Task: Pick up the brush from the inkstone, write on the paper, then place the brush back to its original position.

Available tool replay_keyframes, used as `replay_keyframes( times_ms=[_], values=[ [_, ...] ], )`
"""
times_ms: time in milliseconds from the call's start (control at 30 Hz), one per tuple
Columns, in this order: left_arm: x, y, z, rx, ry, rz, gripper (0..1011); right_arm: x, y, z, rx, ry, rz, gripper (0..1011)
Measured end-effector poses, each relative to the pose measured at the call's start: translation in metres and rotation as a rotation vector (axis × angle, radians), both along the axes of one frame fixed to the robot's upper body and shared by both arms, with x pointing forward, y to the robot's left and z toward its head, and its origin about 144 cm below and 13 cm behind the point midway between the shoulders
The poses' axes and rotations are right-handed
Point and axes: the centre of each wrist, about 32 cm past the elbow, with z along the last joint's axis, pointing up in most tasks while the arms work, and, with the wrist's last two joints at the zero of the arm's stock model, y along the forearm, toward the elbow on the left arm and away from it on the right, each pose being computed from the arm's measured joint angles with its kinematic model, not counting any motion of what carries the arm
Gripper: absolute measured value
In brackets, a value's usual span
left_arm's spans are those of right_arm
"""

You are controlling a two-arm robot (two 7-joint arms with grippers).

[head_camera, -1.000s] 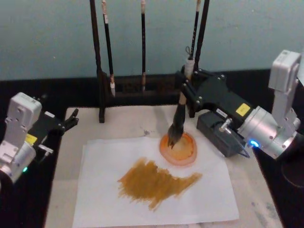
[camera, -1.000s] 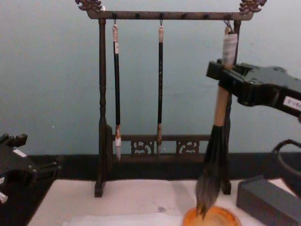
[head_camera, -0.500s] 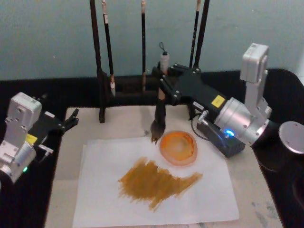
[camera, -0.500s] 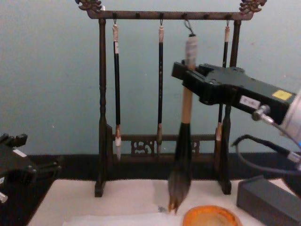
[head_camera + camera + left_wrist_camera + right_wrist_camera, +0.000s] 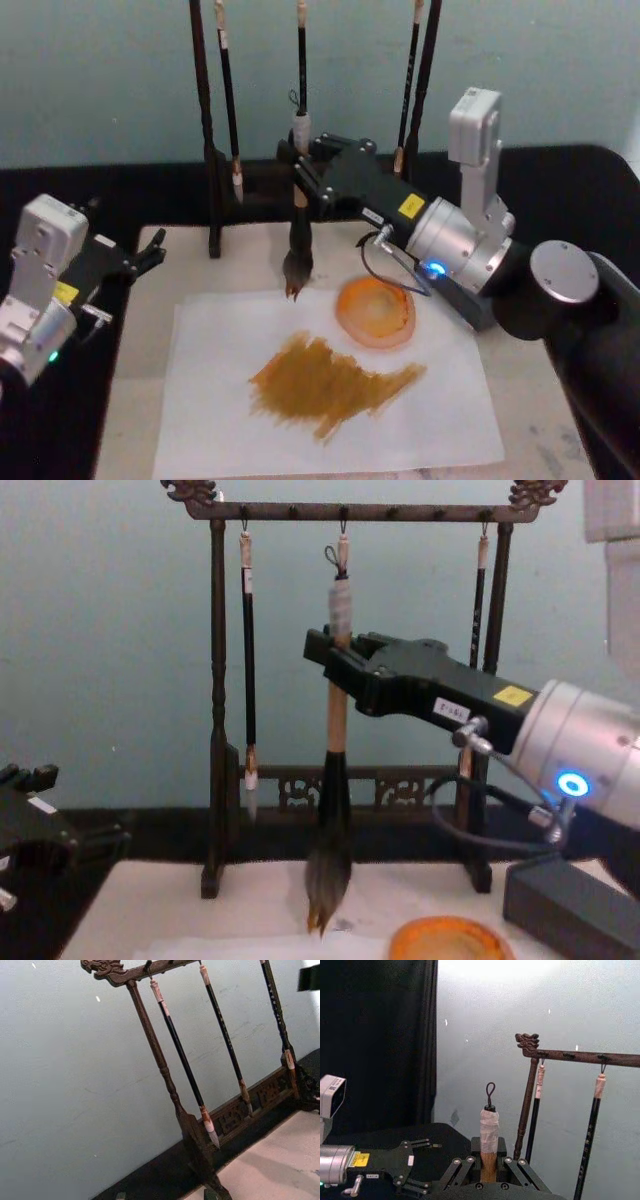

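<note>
Brush [image 5: 297, 235], upright in clamped right jaws (left jaws apart), above far edge of paper [image 5: 220, 400]; teal wall [image 5: 100, 80] behind

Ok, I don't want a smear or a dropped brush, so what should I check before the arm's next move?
1. Grip: right gripper has its jaws shut on the handle of the brush, which hangs upright: ok.
2. Tuft position: tip at the far edge of the paper, clear of the orange dish: ok.
3. Tip touching the paper: cannot tell.
4. Sheet lying flat, with a brown patch across its middle: ok.
5. Other arm: left gripper sits left of the paper, not over it: ok.
6. Gap between the held brush and the hanging slim brushes: cannot tell.
</note>
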Motion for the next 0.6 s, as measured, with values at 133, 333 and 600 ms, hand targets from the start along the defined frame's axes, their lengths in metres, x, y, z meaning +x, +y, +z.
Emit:
replay_keyframes(
  times_ms=[133,333,600],
  values=[
    [0.000,0.000,0.000,0.000,0.000,0.000,1010,0.006,0.005,-0.003,-0.001,0.006,0.002,177],
    [0.000,0.000,0.000,0.000,0.000,0.000,1010,0.010,0.012,-0.008,-0.003,0.011,0.009,177],
    [0.000,0.000,0.000,0.000,0.000,0.000,1010,0.010,0.018,-0.012,-0.002,0.019,0.026,177]
  ],
)
